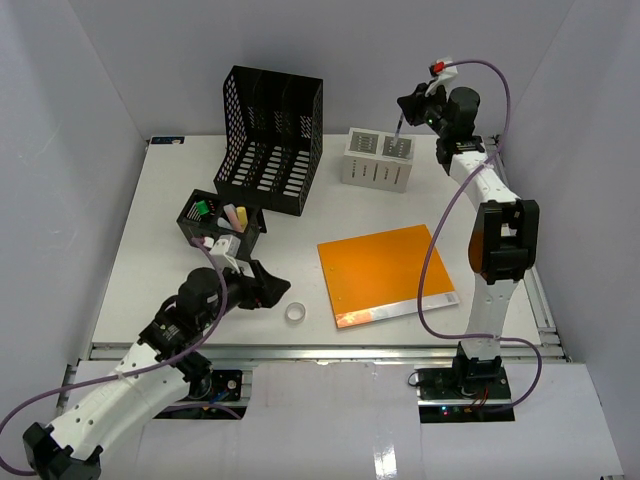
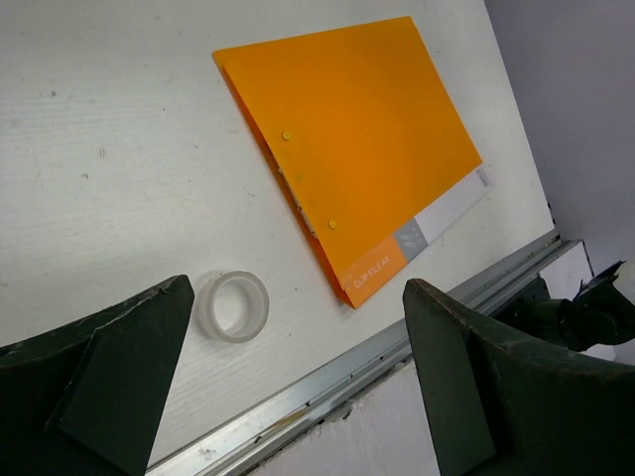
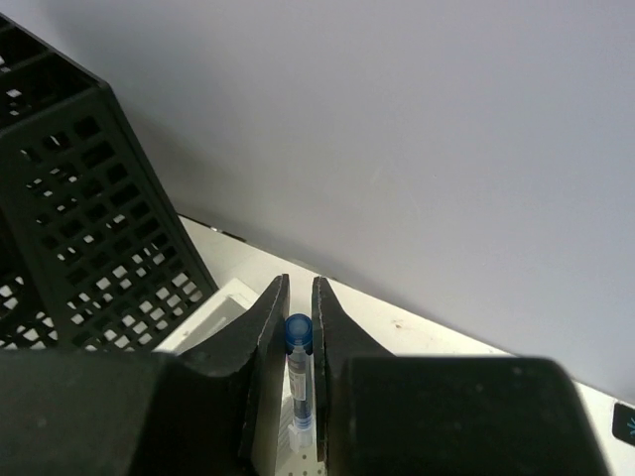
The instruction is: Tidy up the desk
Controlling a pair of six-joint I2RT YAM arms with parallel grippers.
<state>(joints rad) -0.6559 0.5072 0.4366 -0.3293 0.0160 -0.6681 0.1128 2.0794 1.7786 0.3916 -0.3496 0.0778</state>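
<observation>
The left gripper [image 2: 298, 288] has its dark fingers spread wide apart, holding nothing, low over the large flat white desk [image 1: 150, 220]. A clear ring-shaped tape roll [image 2: 230, 305] lies flat just ahead of it, near the front metal rail [image 2: 327, 382]. A flat orange plastic folder [image 1: 385, 272] lies to the right of the roll. The right gripper [image 3: 300, 288] is clamped on a slender blue-capped tube [image 3: 299, 332], held upright above a white slotted box [image 1: 378, 160] at the far side. A tall black mesh file rack [image 1: 270, 125] stands left of that box, with a small black caddy [image 1: 188, 228] of assorted items before it. The desk fills the enclosure floor beyond both arm bases.
</observation>
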